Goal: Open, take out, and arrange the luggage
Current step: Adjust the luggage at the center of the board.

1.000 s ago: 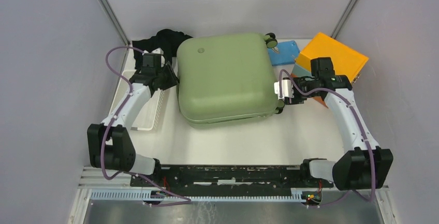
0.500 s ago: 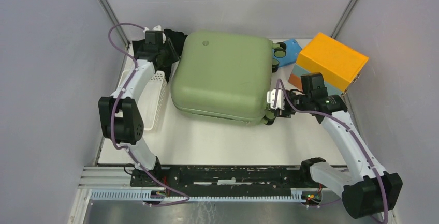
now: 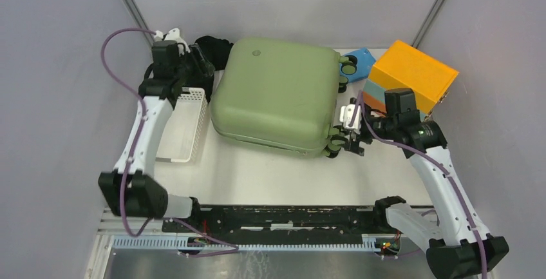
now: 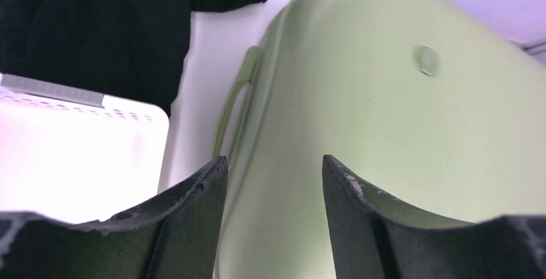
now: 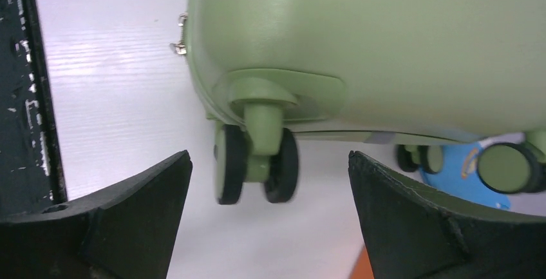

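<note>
Though shut and flat, luggage [image 3: 277,92] just beside basket [image 3: 182,158], open table [image 3: 277,179] nearside.

Clear run along the front, tight at both sides

The suitcase [image 3: 277,92] fills the middle of the bench [image 3: 277,179]; the strip in front lies bare. Left, a white basket [image 3: 183,131] just beside it leaves a thin gap, black cloth [image 3: 216,46] blocking the far corner. Right, an orange box [image 3: 412,69] stands near, and a wheel [image 3: 333,145] sits between the right pincer's [image 5: 269,155] spread fingers.
</note>
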Tool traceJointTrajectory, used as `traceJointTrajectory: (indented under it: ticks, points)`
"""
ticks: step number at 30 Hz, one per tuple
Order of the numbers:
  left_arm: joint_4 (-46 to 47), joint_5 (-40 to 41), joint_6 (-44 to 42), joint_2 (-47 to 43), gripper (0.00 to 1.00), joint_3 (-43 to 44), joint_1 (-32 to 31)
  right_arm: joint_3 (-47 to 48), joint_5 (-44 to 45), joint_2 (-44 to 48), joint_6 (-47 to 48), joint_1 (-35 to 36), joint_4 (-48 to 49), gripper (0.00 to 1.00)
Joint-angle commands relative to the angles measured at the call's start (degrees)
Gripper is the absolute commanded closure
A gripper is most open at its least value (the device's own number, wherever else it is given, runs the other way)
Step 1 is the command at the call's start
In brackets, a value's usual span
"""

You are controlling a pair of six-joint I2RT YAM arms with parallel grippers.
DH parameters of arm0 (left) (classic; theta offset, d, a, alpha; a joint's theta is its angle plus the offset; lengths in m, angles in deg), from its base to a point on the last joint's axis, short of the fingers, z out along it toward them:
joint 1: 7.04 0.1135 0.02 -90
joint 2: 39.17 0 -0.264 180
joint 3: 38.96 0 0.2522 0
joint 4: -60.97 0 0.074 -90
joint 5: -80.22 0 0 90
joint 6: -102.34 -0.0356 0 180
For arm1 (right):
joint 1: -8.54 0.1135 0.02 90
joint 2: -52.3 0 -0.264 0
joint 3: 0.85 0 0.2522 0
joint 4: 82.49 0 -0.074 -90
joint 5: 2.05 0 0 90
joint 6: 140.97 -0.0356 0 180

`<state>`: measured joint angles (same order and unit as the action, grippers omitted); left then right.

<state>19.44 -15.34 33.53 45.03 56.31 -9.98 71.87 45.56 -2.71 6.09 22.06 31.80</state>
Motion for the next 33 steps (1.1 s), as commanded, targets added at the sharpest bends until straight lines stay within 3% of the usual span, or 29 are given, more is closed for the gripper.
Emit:
traceJointTrajectory:
  ticks: [1,4,13,16,20,23,33]
  points:
    - [0.61,-7.75,-0.96,-15.18,0.37,-7.73,-0.11,5.14,-3.87,-0.52,0.58,-4.63,-2.38,0.02]
    - [0.71,-13.72,0.61,-23.15,0.38,-14.09,-0.20,5.13,-6.54,-1.25,-3.16,-7.56,0.77,0.02]
    - [-2.36,-25.06,7.30,-35.76,0.72,-27.87,-0.22,2.40,-7.93,-4.28,-10.82,-10.99,11.73,0.02]
    - [-3.17,-24.87,9.28,-37.13,0.78,-31.32,-0.20,-0.39,-8.20,-5.98,-13.39,-10.98,16.36,0.09]
    - [-3.85,-23.78,10.28,-36.77,0.87,-35.02,-0.20,-2.78,-9.05,-9.17,-14.58,-10.89,20.01,0.29]
    - [-3.98,-21.66,10.70,-35.68,0.88,-37.16,-0.28,-4.17,-10.31,-10.99,-14.43,-9.74,21.12,0.39]
    - [4.03,-17.96,9.88,-21.64,0.87,-34.09,-0.24,-11.37,-13.62,-9.66,-11.77,-2.33,23.38,0.42]
